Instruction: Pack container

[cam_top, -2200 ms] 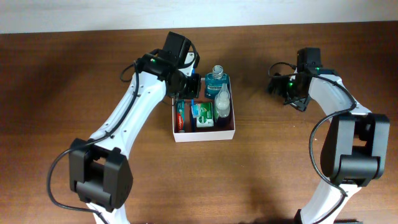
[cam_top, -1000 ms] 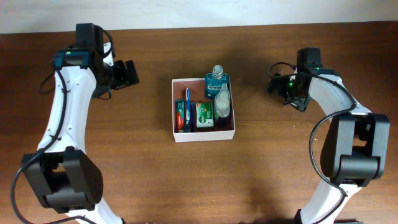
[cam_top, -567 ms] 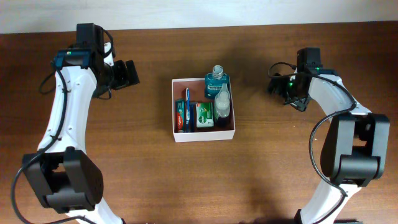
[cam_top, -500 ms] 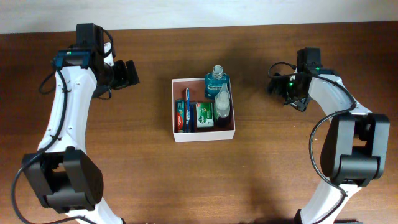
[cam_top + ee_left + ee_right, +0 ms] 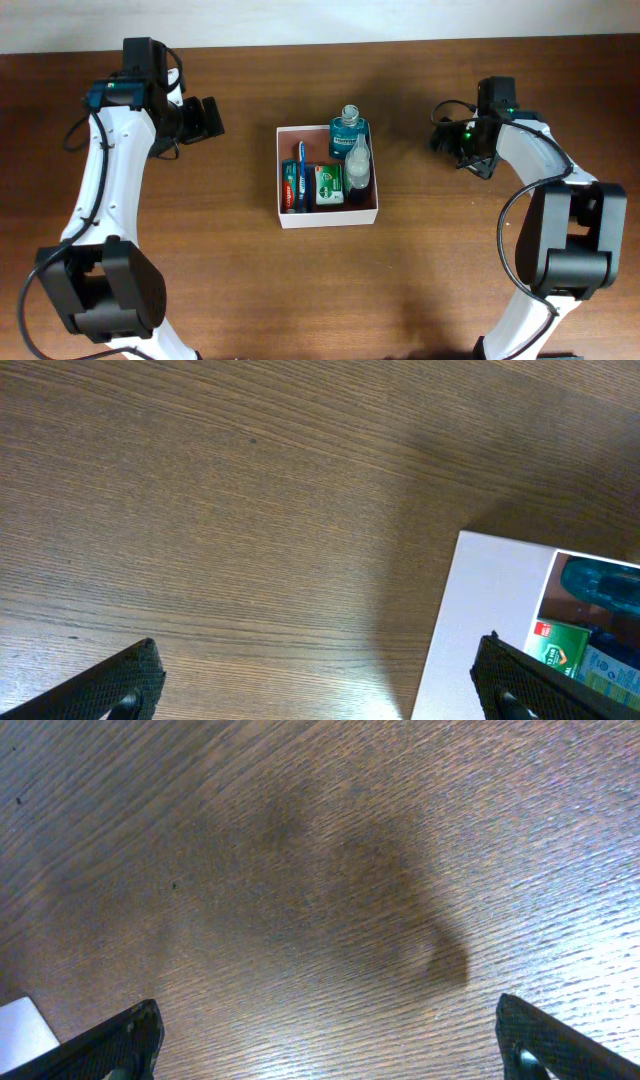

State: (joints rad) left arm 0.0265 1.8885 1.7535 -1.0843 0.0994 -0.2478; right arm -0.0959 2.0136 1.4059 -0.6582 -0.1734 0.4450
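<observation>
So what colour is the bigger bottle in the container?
Blue. The bottle looks see-through blue, and the overhead view shows it best.

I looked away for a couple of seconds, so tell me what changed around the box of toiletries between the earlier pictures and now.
The left pincer, which was over the far-left corner of the container, pulled back to the left and now hangs open above the table. A blue toothbrush now shows in the container where the pincer had been. The right pincer, the container and its other contents stayed put.
</observation>
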